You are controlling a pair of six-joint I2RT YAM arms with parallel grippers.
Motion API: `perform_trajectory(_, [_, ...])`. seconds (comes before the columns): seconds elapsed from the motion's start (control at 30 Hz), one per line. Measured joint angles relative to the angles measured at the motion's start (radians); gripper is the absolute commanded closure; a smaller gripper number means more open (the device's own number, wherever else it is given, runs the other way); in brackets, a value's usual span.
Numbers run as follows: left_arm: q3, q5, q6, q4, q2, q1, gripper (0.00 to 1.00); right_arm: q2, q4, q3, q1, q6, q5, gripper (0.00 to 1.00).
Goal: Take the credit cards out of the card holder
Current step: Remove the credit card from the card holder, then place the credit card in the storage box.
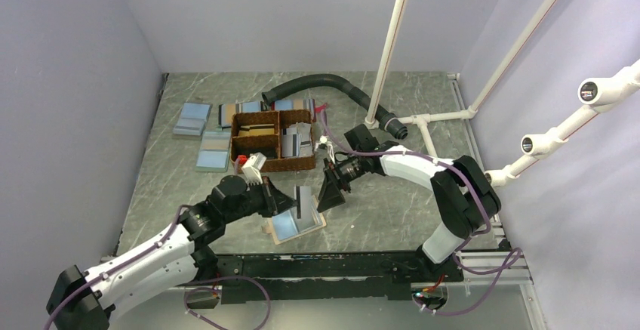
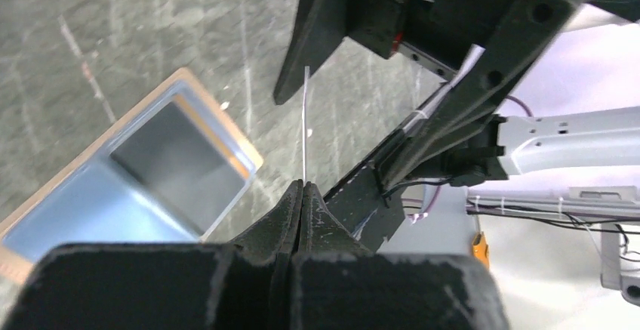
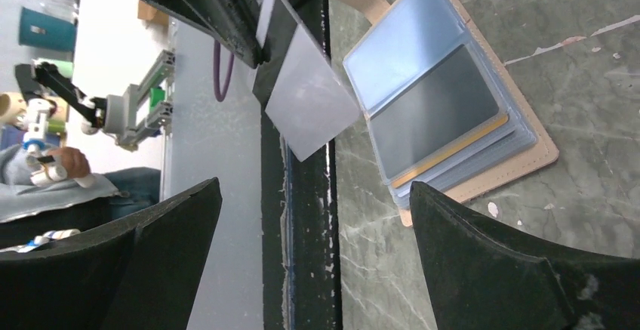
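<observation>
Clamping tight on a grey card [image 1: 305,200] with a dark stripe (it is standing on edge), the left hand [image 1: 289,202] is hovering right by the card holder [image 1: 287,226], which is lying open on the surface, blue and grey sleeves facing up. Just beside the card, the right hand [image 1: 330,192] is hanging with fingers spread wide, gripping nothing. Farther back, a brown woven basket [image 1: 273,165] is sitting, a black hose [image 1: 317,82] curving behind it.
</observation>
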Motion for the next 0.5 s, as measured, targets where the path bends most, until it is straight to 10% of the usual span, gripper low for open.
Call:
perform_trajectory(0.3, [-0.02,0.048,0.004,0.212,0.049,0.0,1.0,0.002,0.088,0.0,-0.041,0.127,-0.072,0.08])
perform_trajectory(0.5, [-0.039,0.059,0.001,0.288,0.081,0.0,1.0,0.002,0.169,0.0,-0.04,0.214,-0.121,0.48])
